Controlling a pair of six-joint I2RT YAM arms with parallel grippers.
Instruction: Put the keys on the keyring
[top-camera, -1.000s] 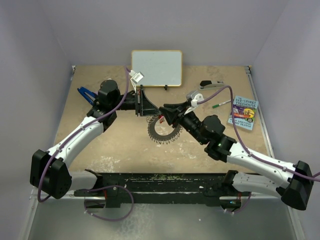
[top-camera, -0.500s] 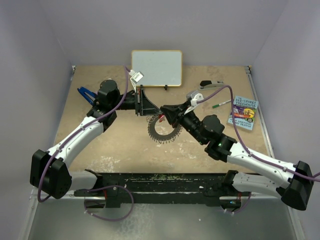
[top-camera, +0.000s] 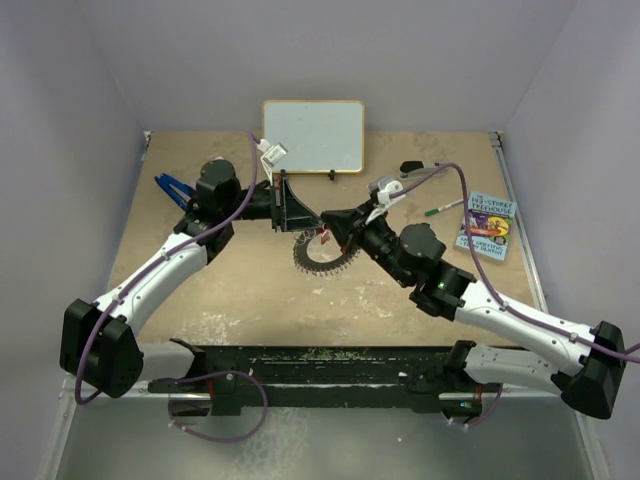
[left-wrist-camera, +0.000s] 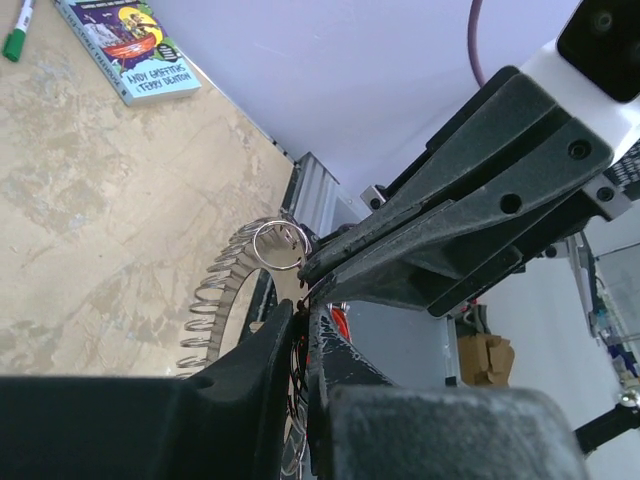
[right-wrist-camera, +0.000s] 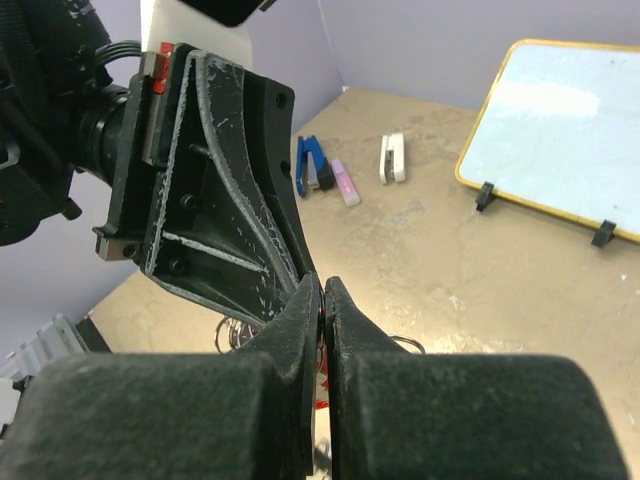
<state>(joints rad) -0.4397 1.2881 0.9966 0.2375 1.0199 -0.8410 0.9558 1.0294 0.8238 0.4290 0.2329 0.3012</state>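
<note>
Because the key (top-camera: 323, 237) has to thread on, the keyring (top-camera: 318, 268) hangs tilted just under both fingertips. The left gripper (left-wrist-camera: 302, 312) is nearly closed and seems to pinch its rim steady. The right gripper (right-wrist-camera: 322, 285), tip-to-tip opposite, is clamped on the red key.

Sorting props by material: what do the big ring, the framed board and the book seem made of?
The keyring looks like a flat dark band edged with metal: silvery wire loops catching the light. The board seems to be a glossy white panel in a yellow frame; whether that is wood or plastic I cannot tell. The book looks like a paperback: thin, with a printed card cover.
</note>
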